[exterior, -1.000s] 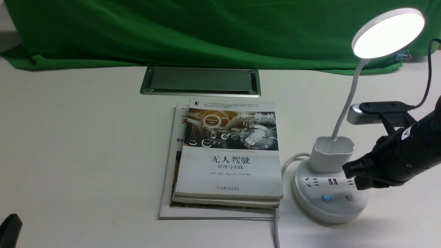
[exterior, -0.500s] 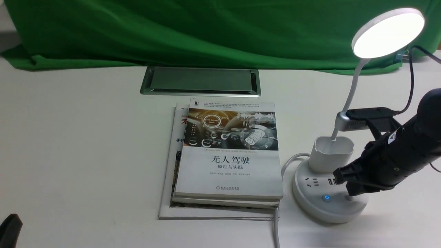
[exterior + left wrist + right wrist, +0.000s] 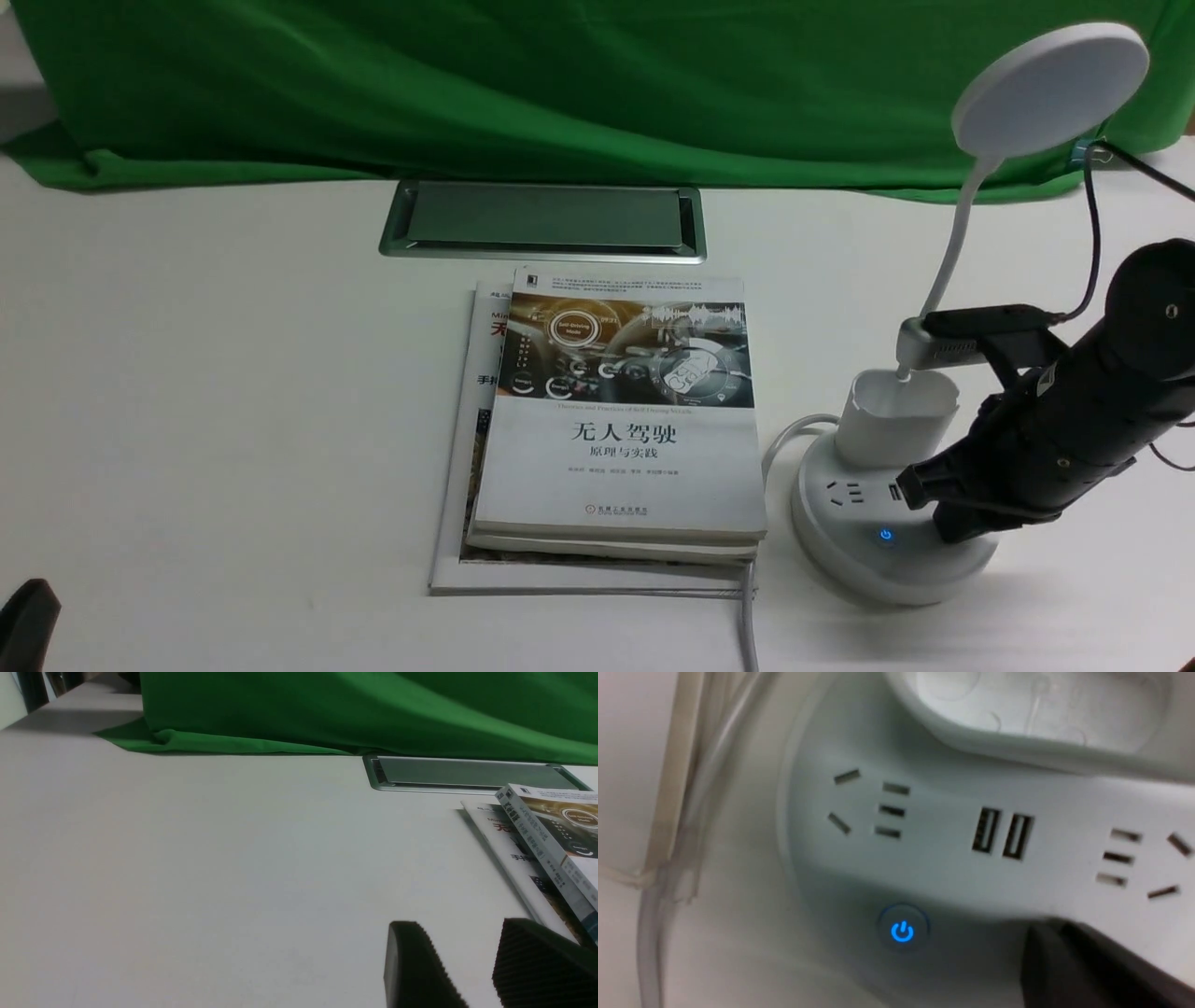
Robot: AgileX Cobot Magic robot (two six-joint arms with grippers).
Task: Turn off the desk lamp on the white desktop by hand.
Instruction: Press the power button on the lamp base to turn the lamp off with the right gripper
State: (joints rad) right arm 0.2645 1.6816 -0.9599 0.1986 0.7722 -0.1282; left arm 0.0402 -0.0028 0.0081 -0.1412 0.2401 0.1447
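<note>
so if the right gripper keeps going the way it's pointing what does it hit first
The white desk lamp's round base, just beside its blue-lit power button. The right gripper points down onto it and looks to be touching, though depth is unclear.

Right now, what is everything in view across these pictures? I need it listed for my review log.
white desktop: one, white, under everything.
green cloth: one, green, along the desktop's far edge.
cable hatch: one, grey metal, set into the desktop just in front of the cloth.
books: stack of at least two, mostly white covers, middle, nearer than the hatch.
desk lamp: one, white, right of the books, head unlit.
power button: one, lit blue, front of the lamp's base.
cable: one, white, from the base toward the near edge.
left pincer: one, black, near left corner, open, empty.
right pincer: one, black, shut, tip on the lamp's base, right of the blue button.
</note>
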